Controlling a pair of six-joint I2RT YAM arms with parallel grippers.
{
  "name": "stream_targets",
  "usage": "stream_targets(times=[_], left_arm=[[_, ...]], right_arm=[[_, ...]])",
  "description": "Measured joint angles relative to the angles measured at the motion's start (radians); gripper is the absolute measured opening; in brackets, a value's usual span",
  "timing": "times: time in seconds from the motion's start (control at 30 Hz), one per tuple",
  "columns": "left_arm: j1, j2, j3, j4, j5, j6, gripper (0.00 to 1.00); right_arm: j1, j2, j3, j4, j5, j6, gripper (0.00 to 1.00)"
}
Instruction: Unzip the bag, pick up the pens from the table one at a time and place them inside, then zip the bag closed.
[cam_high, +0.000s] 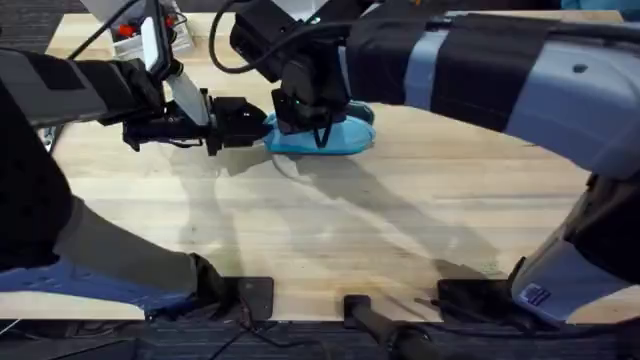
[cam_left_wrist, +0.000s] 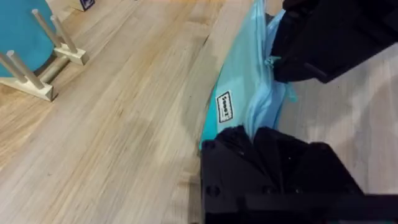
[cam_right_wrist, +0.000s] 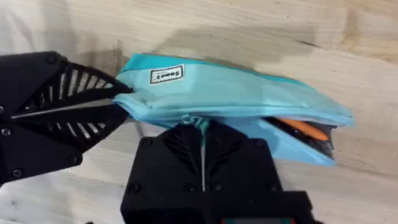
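Lies at upper centre of the overhead frame on the worktop (cam_high: 400, 210): bag (cam_high: 335, 138), partly unzipped, orange pen (cam_right_wrist: 305, 129) inside. Left gripper (cam_high: 262, 128) clamped on bag's left end; right gripper (cam_right_wrist: 202, 127) pinched shut on the zipper pull (cam_right_wrist: 198, 122).

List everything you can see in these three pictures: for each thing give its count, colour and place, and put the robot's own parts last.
bag: one, light blue, on the table's far middle, part open.
pens: orange one and a dark one, inside the bag's open end.
disc on a wooden stand: one, blue, on the table beside the bag.
table: one, pale wooden planks.
left gripper: one, black, shut on the bag's end.
right gripper: one, black, shut at the bag's zipper.
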Motion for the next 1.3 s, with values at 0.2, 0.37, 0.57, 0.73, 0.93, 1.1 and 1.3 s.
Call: stream_targets(times=[0.2,0.37,0.57,0.73,0.93,1.1,1.3], left_arm=[[0.0,0.0,0.0,0.0,0.0,0.0,0.042],[0.0,0.0,0.0,0.0,0.0,0.0,0.042],[0.0,0.0,0.0,0.0,0.002,0.0,0.042],[0.0,0.0,0.0,0.0,0.011,0.0,0.042],[0.0,0.0,0.0,0.0,0.022,0.0,0.042],[0.0,0.0,0.0,0.0,0.025,0.0,0.041],[-0.001,0.0,0.0,-0.001,0.039,0.0,0.041]], right_arm=[[-0.001,0.0,0.0,0.0,0.0,-0.034,0.032],[-0.002,0.0,0.0,-0.003,0.0,-0.073,0.032],[-0.013,0.0,0.01,-0.033,-0.003,-0.122,0.03],[-0.029,0.0,0.041,-0.086,-0.012,-0.143,0.031],[-0.038,0.0,0.09,-0.131,-0.023,-0.191,0.031],[-0.044,0.0,0.092,-0.141,-0.031,-0.224,0.031],[-0.069,0.0,0.094,-0.154,-0.059,-0.241,0.031]])
